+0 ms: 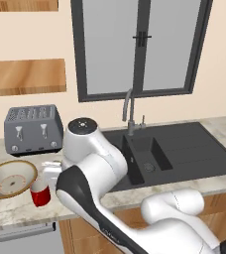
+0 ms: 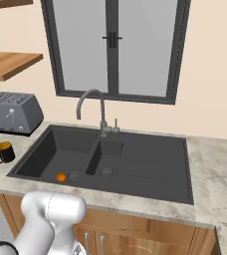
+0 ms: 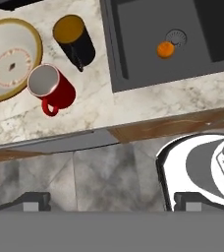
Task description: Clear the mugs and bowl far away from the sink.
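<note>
Largest first: wide tan-rimmed bowl resting on the marble worktop to the left of the sink, in front of the grey toaster as the left base view has it. Likely ceramic: stiff, breakable, fairly heavy, glazed and slick; too wide to span, so best pinched across the rim wall, one finger inside, one outside.

Next, red mug, upright, just beside or touching the bowl's rim, handle pointing toward the worktop's front edge. Glossy, probably slippery and fragile, light; best taken across the lip beside the handle, or around the body if the spread allows.

Then black mug with orange-yellow inside, upright between bowl and sink edge, near the red one but apart. Same handling judged: rigid, light, smooth.

Small orange ball lying in the sink basin near the drain.

Pincer spread wide, pinching nothing, hanging out past the worktop's front edge above the floor; all three pieces well apart from it, up and to the left in the hand view, red mug nearest.
</note>
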